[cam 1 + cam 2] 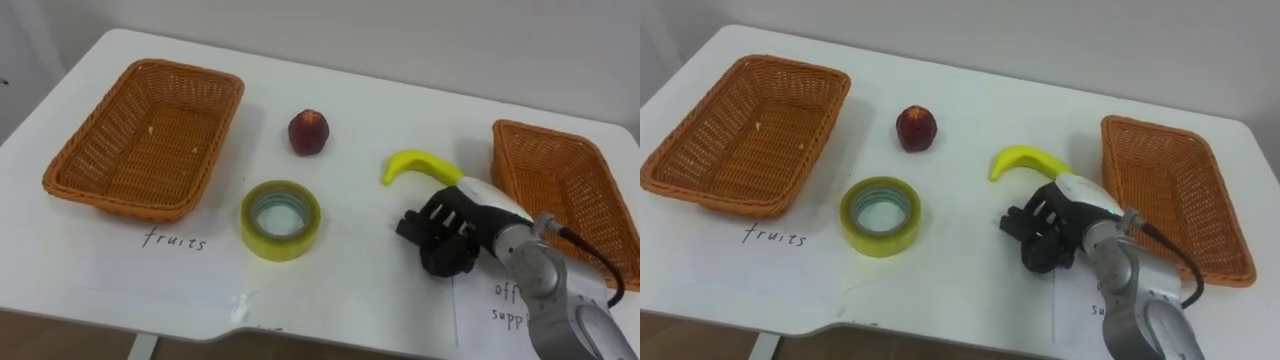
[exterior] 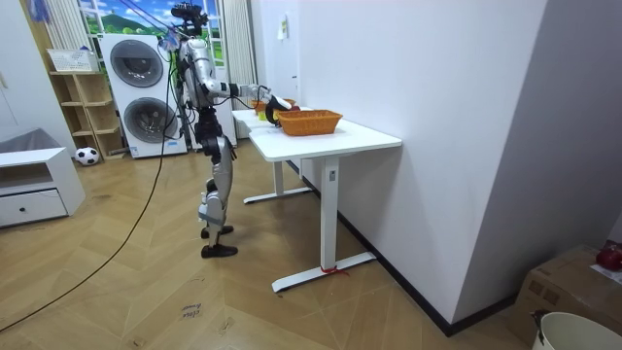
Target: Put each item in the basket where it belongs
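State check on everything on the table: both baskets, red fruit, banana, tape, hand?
Left basket: upright, nothing sorted into it.
Right basket: upright, nothing visible inside, near edge hidden by the arm.
Red fruit: loose on the table, between the baskets.
Banana: lying on the table, right end hidden behind the hand.
Tape roll: lying flat, hole up.
Right hand: fingers curled, closing around a black object, beside the banana.

Herringbone wood floor [image 2: 146,292] underfoot, with a plain white wall [image 2: 457,117] on the right and the white surface [image 2: 340,139] set against it. Far left stand two stacked washing machines [image 2: 146,126] beside an open shelf unit [image 2: 83,102]. A football [image 2: 86,156] lies at its foot, a low white drawer cabinet [image 2: 34,185] stands nearer, and a cardboard box [image 2: 569,287] sits near right.
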`<state>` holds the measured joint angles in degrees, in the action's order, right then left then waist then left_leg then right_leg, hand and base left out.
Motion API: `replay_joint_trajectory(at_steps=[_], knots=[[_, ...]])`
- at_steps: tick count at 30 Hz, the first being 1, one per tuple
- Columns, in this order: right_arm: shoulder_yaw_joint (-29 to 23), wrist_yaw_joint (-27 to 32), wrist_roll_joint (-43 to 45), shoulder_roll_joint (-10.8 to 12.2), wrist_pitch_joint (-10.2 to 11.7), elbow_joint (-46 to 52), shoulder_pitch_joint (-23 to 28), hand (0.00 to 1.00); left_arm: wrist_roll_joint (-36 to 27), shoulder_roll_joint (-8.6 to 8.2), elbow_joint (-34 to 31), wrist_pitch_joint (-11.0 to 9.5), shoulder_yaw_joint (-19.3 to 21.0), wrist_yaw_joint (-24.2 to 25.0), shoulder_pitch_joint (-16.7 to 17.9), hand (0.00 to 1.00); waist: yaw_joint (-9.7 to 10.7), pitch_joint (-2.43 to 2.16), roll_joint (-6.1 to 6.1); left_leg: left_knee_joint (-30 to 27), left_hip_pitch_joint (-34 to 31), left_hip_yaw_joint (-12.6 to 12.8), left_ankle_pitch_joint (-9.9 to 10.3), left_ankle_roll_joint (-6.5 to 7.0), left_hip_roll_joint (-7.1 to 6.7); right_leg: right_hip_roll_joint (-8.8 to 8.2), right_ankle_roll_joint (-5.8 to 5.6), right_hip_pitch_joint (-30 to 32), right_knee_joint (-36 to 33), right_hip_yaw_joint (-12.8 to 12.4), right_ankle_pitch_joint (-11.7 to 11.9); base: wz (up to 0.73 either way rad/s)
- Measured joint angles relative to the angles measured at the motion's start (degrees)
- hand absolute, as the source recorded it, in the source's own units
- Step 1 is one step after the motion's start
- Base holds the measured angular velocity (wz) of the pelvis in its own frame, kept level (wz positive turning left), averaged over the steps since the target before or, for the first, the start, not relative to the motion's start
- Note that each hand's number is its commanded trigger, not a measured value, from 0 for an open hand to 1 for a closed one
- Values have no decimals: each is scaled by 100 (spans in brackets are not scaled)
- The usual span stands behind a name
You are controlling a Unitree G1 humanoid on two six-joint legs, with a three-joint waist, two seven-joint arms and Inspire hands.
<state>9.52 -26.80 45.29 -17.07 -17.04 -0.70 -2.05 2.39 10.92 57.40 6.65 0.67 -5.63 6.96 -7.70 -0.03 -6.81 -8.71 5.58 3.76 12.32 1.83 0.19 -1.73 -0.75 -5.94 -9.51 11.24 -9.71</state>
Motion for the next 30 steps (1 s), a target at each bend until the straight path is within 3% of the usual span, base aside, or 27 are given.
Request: replay_joint_trajectory(at_steps=[7, 10, 16, 20, 23, 30], knots=[[-71, -88, -674, 44, 149, 435, 26, 100, -50, -10, 5, -83, -94, -102, 37, 0, 140, 39, 54, 15, -11, 23, 0, 0, 0, 6, 0, 32, -4, -30, 0, -1], [-70, -222, -788, 45, 265, 790, 250, 100, -55, -14, 11, -216, -76, -160, 71, 0, 124, 28, 37, 19, -15, 36, -2, -1, -2, 2, 0, 40, -10, -56, 0, 0], [-203, -295, -870, 9, 428, 1225, 246, 100, -62, -25, 25, -280, 1, -124, 165, 0, 147, 24, 1, -7, -81, 27, -4, 2, -8, -23, 0, 119, -6, -185, 0, -1], [-251, -302, -1074, -78, 600, 1660, 181, 100, -101, -19, 249, -477, 53, -92, 139, 0, 151, 46, -41, -14, -88, 28, -4, 1, -4, -14, 0, 108, -3, -197, 0, 0], [-348, -295, -1277, -84, 673, 1746, 33, 100, -194, -20, 300, -502, 125, -97, 144, 0, 182, 70, -35, -13, -94, 29, -4, 1, 2, -14, -1, 109, -1, -195, 0, 0], [-461, -161, -1402, -85, 709, 1793, -25, 100, -292, -19, 431, -504, 136, -159, 158, 0, 195, 68, -32, -6, -94, 27, -4, 1, -6, -11, -1, 109, -5, -176, 0, 0]])
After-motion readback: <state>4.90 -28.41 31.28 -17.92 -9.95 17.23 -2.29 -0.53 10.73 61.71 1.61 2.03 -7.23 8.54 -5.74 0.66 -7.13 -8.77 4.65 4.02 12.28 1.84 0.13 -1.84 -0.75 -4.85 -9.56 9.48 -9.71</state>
